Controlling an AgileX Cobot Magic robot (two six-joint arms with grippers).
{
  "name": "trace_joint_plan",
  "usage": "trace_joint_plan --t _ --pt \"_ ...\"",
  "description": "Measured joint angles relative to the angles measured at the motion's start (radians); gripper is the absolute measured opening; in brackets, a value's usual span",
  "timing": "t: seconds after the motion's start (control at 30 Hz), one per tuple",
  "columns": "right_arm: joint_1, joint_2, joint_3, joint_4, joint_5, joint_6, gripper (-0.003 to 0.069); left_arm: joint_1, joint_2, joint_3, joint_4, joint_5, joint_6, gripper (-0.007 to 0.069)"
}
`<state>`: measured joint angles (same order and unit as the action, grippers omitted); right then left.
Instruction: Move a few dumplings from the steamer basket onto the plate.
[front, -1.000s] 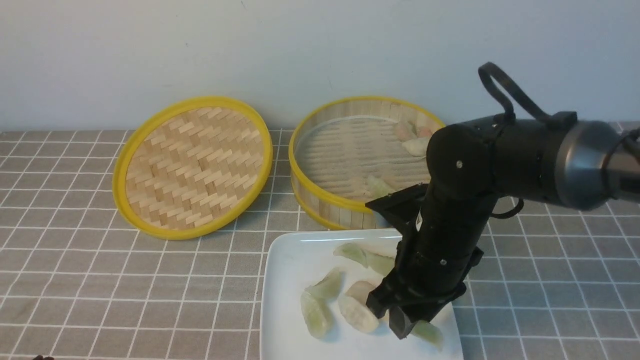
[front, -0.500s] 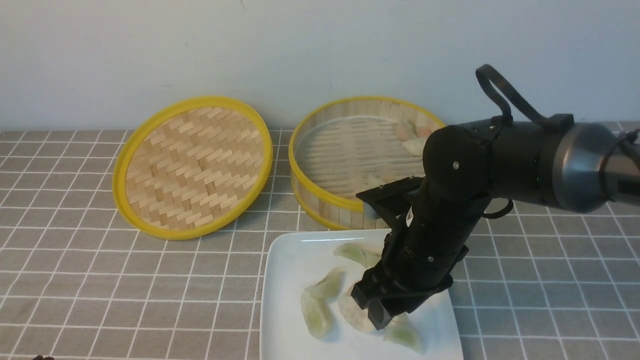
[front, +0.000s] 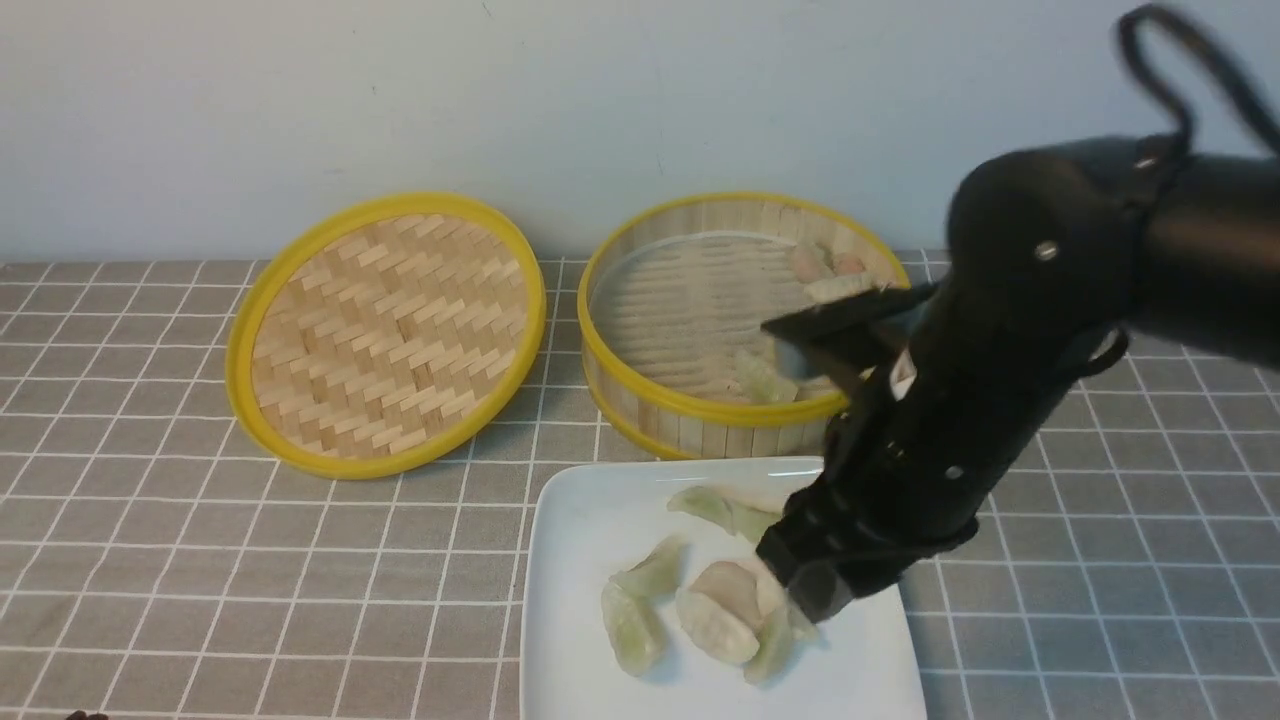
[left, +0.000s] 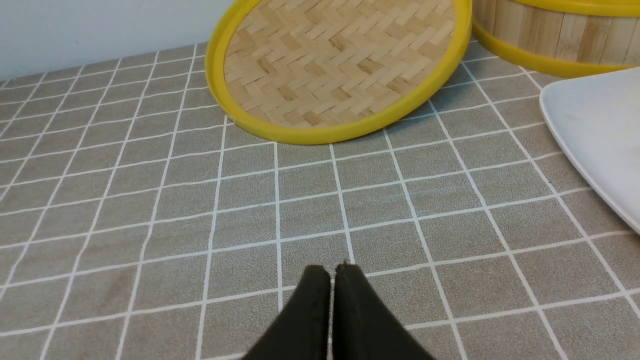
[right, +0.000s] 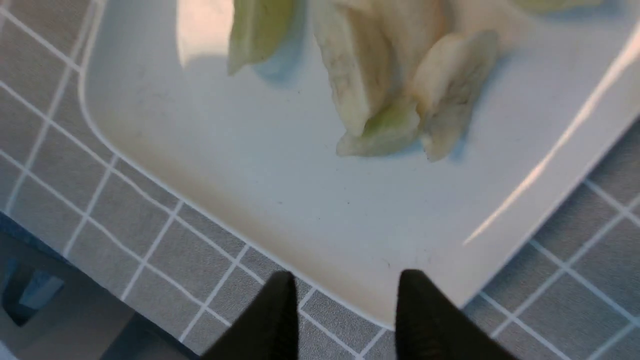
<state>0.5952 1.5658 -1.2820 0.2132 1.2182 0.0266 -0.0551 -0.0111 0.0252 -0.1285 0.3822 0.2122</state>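
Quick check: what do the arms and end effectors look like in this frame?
Right arm: bulky matte black housing, small silver screws, white label patch, thin black cable loop above. Right end effector and left end effector: black, tapered fingers. Left arm unseen.

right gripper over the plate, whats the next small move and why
Probably lift and draw back from the plate: the right gripper is open and empty over the plate, dumplings lie on it, though a green dumpling waits in the basket.
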Motion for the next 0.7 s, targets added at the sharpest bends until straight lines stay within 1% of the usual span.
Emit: trace_joint_plan --t 0.03,0.07,0.13,0.2,0.3,0.37,0.4,0.43,0.5,0.63,0.7 --pt "0.0 -0.055 0.0 -0.015 0.002 0.017 0.0162 0.0 0.0 0.0 0.0 0.0 0.0 -0.0005" --pt "0.0 -0.125 0.0 -0.049 0.007 0.04 0.009 0.0 0.0 0.0 0.0 0.0 0.0 -0.0005" --pt "0.0 -0.209 0.0 -0.09 0.006 0.067 0.0036 0.0 0.0 0.0 0.0 0.0 0.0 -0.0005" --pt "0.0 -0.318 0.001 -0.144 -0.017 0.097 0.0004 0.0 0.0 0.0 0.0 0.0 0.0 -0.0005" --pt "0.0 -0.506 0.019 -0.26 -0.098 0.138 -0.0011 0.0 0.0 0.0 0.0 0.0 0.0 -0.0005" --pt "0.0 -0.563 0.038 -0.299 -0.135 0.156 -0.0012 0.0 0.0 0.0 0.0 0.0 0.0 -0.0005" --pt "0.0 -0.658 0.078 -0.343 -0.19 0.181 -0.0012 0.0 0.0 0.0 0.0 0.0 0.0 -0.0005" --pt "0.0 -0.699 0.102 -0.363 -0.215 0.191 -0.0012 0.0 0.0 0.0 0.0 0.0 0.0 -0.0005" --pt "0.0 -0.768 0.141 -0.38 -0.251 0.204 -0.0012 0.0 0.0 0.0 0.0 0.0 0.0 -0.0005" --pt "0.0 -0.961 0.319 -0.402 -0.401 0.217 -0.0013 0.0 0.0 0.0 0.0 0.0 0.0 -0.0005" --pt "0.0 -0.997 0.363 -0.402 -0.442 0.217 -0.0013 0.0 0.0 0.0 0.0 0.0 0.0 -0.0005"
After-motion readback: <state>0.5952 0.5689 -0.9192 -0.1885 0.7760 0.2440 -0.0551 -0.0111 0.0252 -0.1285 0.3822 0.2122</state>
